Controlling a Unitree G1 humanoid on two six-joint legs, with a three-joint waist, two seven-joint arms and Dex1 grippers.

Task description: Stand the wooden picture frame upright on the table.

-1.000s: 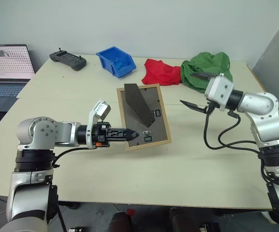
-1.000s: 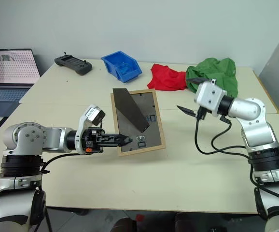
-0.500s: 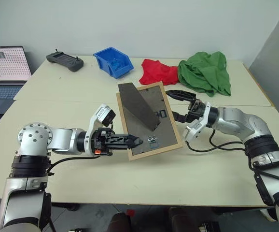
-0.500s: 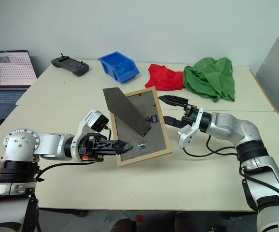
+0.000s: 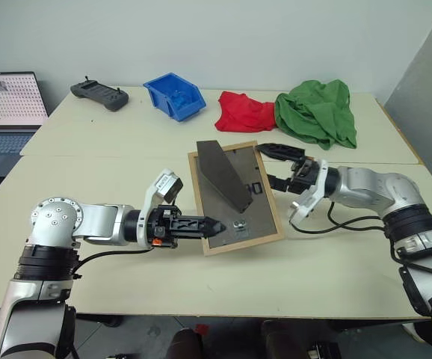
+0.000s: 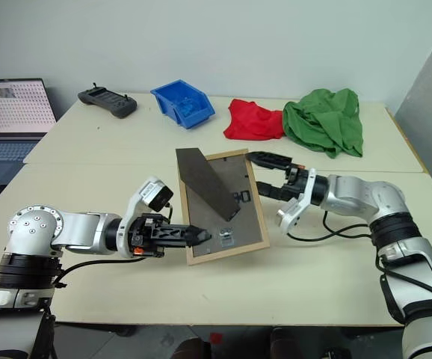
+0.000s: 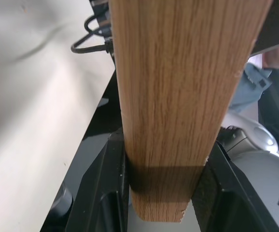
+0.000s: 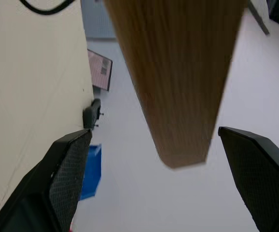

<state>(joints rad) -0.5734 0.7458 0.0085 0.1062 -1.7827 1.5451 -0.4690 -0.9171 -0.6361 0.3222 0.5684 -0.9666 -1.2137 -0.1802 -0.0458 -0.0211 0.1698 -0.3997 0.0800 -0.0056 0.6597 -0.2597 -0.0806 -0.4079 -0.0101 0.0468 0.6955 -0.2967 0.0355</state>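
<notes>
The wooden picture frame (image 5: 252,211) is held tilted over the table (image 5: 321,284), its dark back board facing me and its fold-out stand (image 5: 223,176) sticking out. My left gripper (image 5: 207,224) is shut on the frame's lower left edge; in the left wrist view the light-wood edge (image 7: 178,72) sits clamped between the fingers (image 7: 111,203). My right gripper (image 5: 279,166) is open at the frame's right edge, one finger on each side. In the right wrist view the wood edge (image 8: 178,72) stands between the fingertips (image 8: 69,174) with gaps on both sides.
Along the far side of the table lie a black controller (image 5: 100,95), a blue bin (image 5: 175,96), a red cloth (image 5: 246,112) and a green cloth (image 5: 317,112). A laptop (image 5: 10,97) stands at the far left. A seam (image 5: 89,157) crosses the tabletop.
My right gripper has swung in from the right and now straddles the frame's right edge. The frame has tipped back a little flatter in the left gripper's hold.
</notes>
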